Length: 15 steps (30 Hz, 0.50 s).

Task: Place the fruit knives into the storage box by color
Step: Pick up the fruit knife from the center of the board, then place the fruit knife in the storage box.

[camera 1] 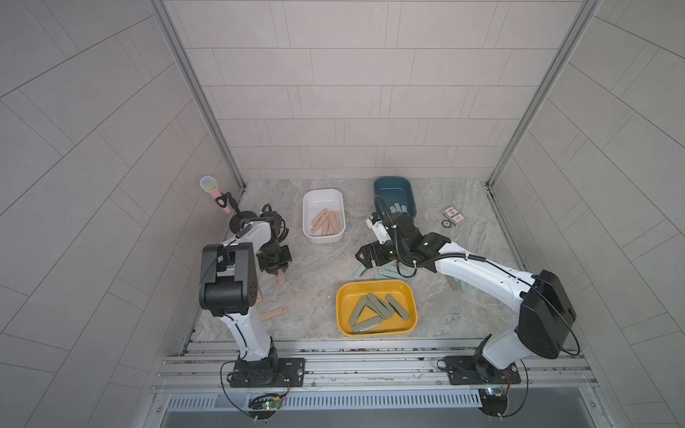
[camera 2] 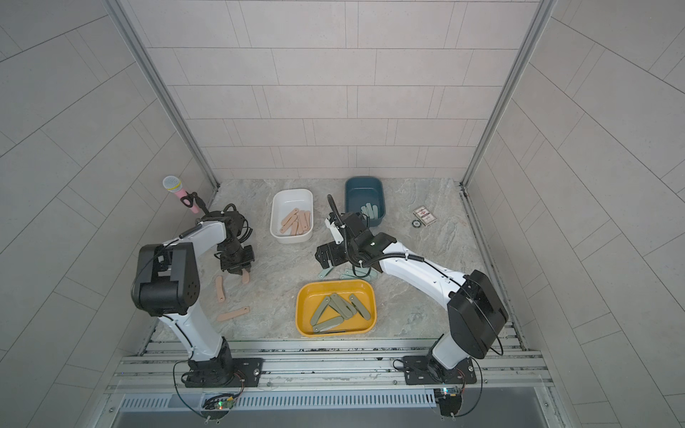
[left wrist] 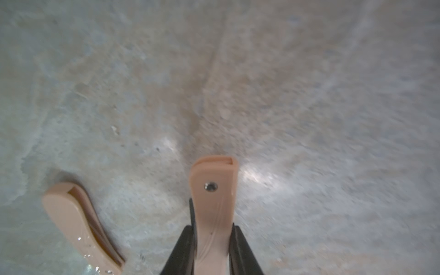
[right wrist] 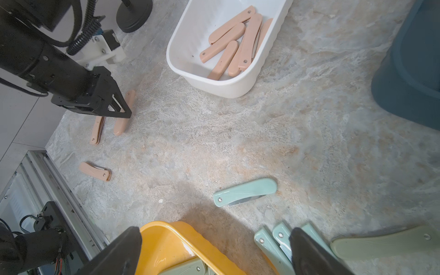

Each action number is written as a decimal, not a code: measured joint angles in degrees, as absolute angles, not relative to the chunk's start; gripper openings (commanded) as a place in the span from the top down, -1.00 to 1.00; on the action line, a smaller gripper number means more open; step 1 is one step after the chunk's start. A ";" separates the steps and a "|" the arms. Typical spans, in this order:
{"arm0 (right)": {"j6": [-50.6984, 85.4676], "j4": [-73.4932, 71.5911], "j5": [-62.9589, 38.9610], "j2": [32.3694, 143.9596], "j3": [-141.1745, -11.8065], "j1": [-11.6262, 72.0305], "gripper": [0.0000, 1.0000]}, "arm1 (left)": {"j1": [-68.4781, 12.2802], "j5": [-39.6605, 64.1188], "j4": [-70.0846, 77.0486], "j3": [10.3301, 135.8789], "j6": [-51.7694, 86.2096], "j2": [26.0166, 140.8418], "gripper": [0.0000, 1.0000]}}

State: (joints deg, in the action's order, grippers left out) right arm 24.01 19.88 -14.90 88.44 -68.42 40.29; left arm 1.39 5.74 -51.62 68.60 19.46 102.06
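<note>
Tabletop point(camera 1: 318, 274) sorting looks part done: the white box point(camera 1: 307, 218) at 11 o'clock holds peach-pink knives point(camera 1: 326, 222), the yellow box point(camera 1: 374, 283) at 6 olive-green knives point(camera 1: 378, 305), the blue box point(camera 1: 393, 180) at 1 a few teal knives point(camera 1: 398, 208). At 9 o'clock the left jaws are clamped on one pink knife point(left wrist: 214, 202), which next needs carrying toward 1 o'clock and over the white rim. Right jaws gape wide above loose teal knives point(right wrist: 245, 191) at centre.

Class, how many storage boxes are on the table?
3: the white box and the blue box stand side by side at the back, the yellow box at the front. None looks hidden.
</note>
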 measured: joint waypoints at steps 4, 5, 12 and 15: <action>24.23 19.99 -14.81 90.15 -70.28 39.94 -1.00 | -4.84 4.71 -54.65 77.60 19.40 100.42 0.78; 24.25 19.99 -14.81 90.94 -71.02 39.77 -1.00 | -6.11 4.54 -55.07 80.60 19.25 100.79 0.78; 24.40 20.47 -15.11 96.44 -75.44 37.98 -1.00 | -11.14 2.63 -58.72 102.35 17.89 110.69 0.78; 24.43 20.93 -15.35 98.63 -77.60 37.10 -1.00 | -12.23 2.26 -60.36 112.05 17.50 118.56 0.78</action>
